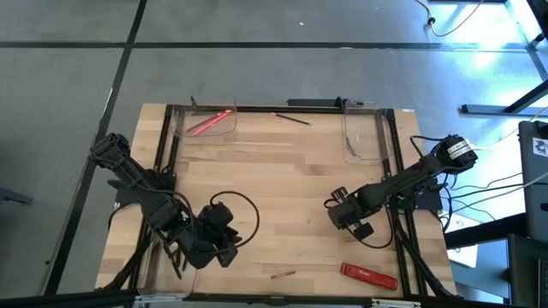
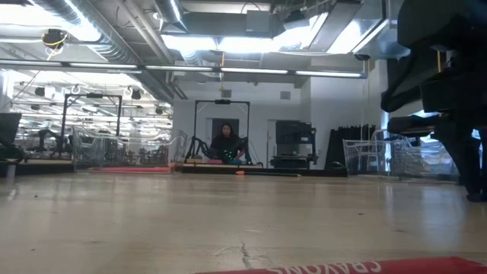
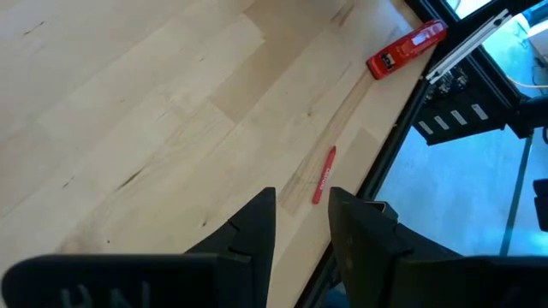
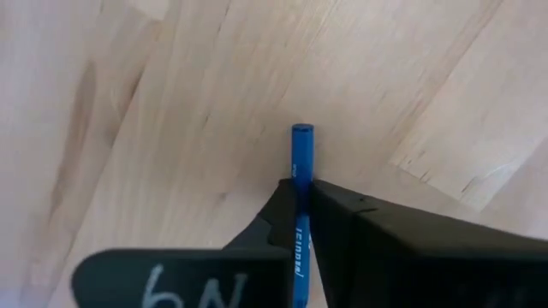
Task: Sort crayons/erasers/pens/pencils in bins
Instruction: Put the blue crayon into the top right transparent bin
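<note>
Right gripper [image 4: 301, 205] clamped on a blue stick [image 4: 301, 158], tip poking out past the fingers, low over the table's [image 1: 282, 180] right-centre. Left gripper [image 3: 301, 227] open, holding nothing, hovering near the front-left edge. One red crayon [image 3: 324, 174] lying loose on the wood just ahead of it, near the front edge. Flat red bar [image 1: 369, 275] further right along that edge. Two clear bins at the back: left bin [image 1: 205, 120] with red crayons inside, right bin [image 1: 361, 133]. Dark pencil [image 1: 291, 118] lying between them.
</note>
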Tool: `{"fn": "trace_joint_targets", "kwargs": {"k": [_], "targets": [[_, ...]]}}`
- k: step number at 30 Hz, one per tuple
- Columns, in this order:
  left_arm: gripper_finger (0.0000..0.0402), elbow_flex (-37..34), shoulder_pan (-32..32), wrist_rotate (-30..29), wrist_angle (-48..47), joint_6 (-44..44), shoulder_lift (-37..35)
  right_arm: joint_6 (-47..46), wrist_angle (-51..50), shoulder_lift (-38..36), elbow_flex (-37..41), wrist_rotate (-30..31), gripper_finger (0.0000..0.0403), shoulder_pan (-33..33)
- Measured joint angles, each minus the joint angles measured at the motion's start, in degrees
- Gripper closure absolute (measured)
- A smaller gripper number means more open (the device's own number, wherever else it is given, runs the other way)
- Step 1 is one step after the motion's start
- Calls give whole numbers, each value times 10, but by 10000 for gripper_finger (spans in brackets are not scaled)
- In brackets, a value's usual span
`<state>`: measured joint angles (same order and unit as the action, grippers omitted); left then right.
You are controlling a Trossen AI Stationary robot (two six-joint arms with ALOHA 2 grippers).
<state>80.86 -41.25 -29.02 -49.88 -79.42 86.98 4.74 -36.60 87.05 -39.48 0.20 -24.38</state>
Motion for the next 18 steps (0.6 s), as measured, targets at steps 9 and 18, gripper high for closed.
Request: {"fn": "trace_joint_targets", "kwargs": {"k": [9, 18], "targets": [[299, 0, 0, 0, 0, 1, 0, -63, -15, 3, -13, -4, 374, 7], [299, 0, 0, 0, 0, 1, 0, -77, -40, 5, -80, -3, 373, 30]]}}
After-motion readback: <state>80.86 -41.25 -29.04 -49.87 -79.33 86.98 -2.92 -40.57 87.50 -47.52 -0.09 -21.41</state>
